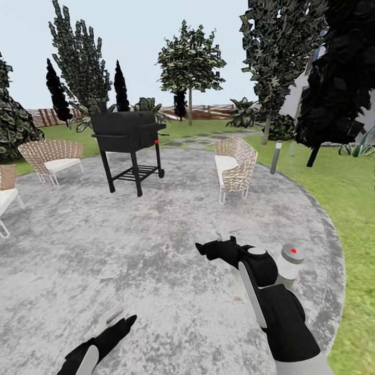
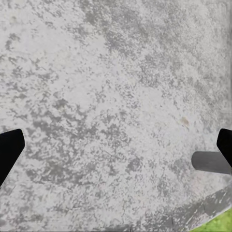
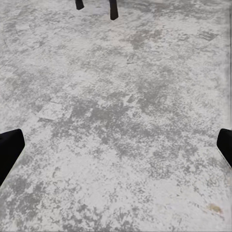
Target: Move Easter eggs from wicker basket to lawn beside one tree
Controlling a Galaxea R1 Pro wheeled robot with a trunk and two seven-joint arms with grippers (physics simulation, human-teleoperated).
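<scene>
From the head view, you stand on the gravel circle [image 1: 156, 250], a wide round pad of mottled grey and white stone. The black grill [image 1: 130, 140] on its thin-legged cart is your landmark. Left of the grill sit woven wicker chairs [image 1: 52, 156] with white cushions; right of it stands another wicker chair [image 1: 235, 166]. Beyond the grill and around the gravel edge runs the lawn [image 1: 349, 208], flat mottled yellow-green grass. Far behind the grill rises a tree [image 1: 190, 67] with a thin pale trunk and dark speckled crown, before a brown slatted fence [image 1: 47, 117]. Nearer you than the grill, your left pincer [image 1: 115, 319] and right pincer [image 1: 225, 235] hang over the gravel, grasping nothing.

In the left wrist view, the left pincer's black fingers [image 2: 8, 150] stand wide apart, released, over grainy grey stone, with a sliver of grass at one corner.

In the right wrist view, the right pincer's fingers [image 3: 9, 147] are likewise spread and released above the gravel, with the grill's dark legs [image 3: 113, 8] at the far edge.
</scene>
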